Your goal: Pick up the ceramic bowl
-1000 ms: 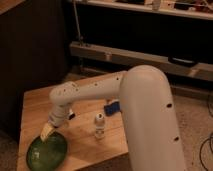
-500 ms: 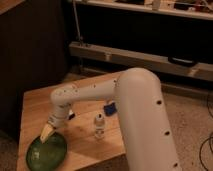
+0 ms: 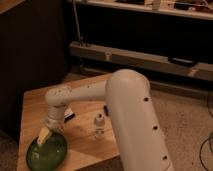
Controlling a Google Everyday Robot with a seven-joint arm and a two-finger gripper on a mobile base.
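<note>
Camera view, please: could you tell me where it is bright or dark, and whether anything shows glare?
Camera view: warm, dim light; the white arm and wooden table are lit, the background behind them nearly black. Camera view again: the ceramic bowl shows soft sheen on its green glaze, no harsh glare, with the gripper at its rim; the small white bottle is evenly lit.

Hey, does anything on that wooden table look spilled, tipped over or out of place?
Nothing stands out. The small white bottle stands upright, and the ceramic bowl sits level by the near corner of the table, close to its edge. The gripper is at the bowl's far rim. No spill shows.
</note>
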